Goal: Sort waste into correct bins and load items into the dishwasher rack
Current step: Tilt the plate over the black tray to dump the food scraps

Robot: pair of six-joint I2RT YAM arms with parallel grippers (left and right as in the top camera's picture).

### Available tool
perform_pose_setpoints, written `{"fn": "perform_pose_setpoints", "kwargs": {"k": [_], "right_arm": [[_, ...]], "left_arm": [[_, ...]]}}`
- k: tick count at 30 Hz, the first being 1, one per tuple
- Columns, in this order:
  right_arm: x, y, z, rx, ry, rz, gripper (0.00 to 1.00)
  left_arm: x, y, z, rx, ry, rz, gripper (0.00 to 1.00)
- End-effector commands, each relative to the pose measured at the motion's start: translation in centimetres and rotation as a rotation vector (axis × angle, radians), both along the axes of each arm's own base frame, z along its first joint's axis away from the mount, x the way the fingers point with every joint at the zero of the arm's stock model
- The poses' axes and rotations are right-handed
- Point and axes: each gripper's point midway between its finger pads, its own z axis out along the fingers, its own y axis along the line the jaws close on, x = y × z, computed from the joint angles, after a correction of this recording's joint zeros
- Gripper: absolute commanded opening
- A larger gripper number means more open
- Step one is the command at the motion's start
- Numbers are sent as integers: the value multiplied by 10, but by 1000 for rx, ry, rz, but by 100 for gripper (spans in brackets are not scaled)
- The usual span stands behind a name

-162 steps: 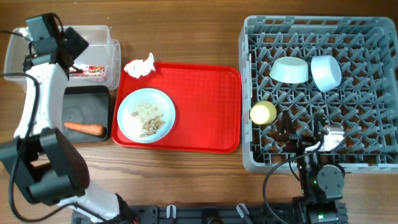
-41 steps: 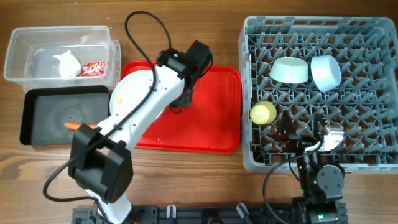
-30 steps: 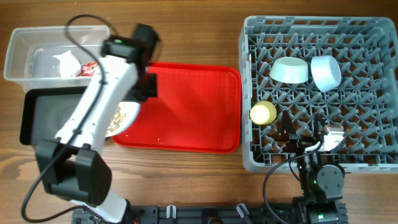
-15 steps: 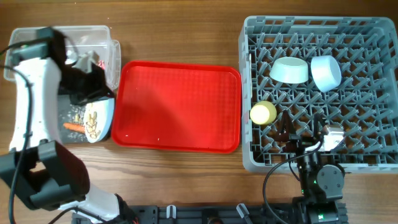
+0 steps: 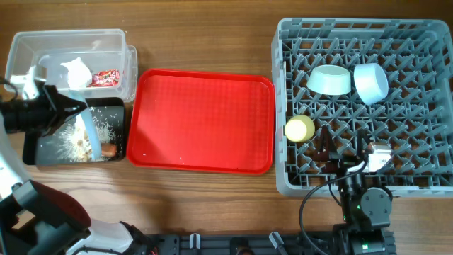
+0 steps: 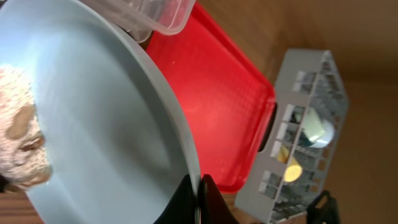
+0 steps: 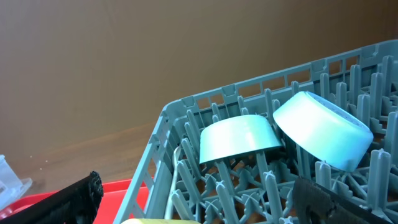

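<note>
The plate (image 6: 93,124) is round and pale, and a clump of beige food scraps (image 6: 18,146) is stuck to its face at one side. It is held steeply tilted, so that from overhead only its thin edge is seen. Its rim is pinched between the closed fingers of the left gripper (image 6: 198,198).

The plate is held over the black tray (image 5: 32,150), across which loose scraps are scattered. An orange piece, probably the carrot (image 5: 108,149), is seen on the black tray just past the plate's lower edge.

The clear tub (image 5: 42,35) lies just behind the black tray. In it are the crumpled napkin (image 5: 75,71) and the red-and-white wrapper (image 5: 105,76).

The red tray (image 5: 205,120) lies between the bins and the rack (image 5: 354,25); all are set on the wooden table (image 5: 212,205).

In the rack a green dish (image 5: 329,79) and a blue bowl (image 5: 371,83) are propped side by side among the pegs. A yellow cup (image 5: 299,129) lies near the rack's left wall.

The right gripper (image 7: 196,186) is placed low over the rack's near part with its fingers spread, and nothing is held between them.
</note>
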Motion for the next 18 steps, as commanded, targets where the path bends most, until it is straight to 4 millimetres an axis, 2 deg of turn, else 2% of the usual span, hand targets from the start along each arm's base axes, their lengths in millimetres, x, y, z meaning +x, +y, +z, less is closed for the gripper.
{"fn": "perform_pose_setpoints", "kwargs": {"k": [1,10,14,18], "right_arm": [[0,2,2,8,-8,14,100],[0,2,2,8,-8,14,100],[0,2,2,8,-8,14,100],[0,2,2,8,-8,14,100]], "left_arm": [[3,-1,24,-79,-192,-23,4],[-6,26,51,-189,-487,55,4],[-23,42,61,-254,-655,155,4],[-42,59,58,-279,-712,274,4]]}}
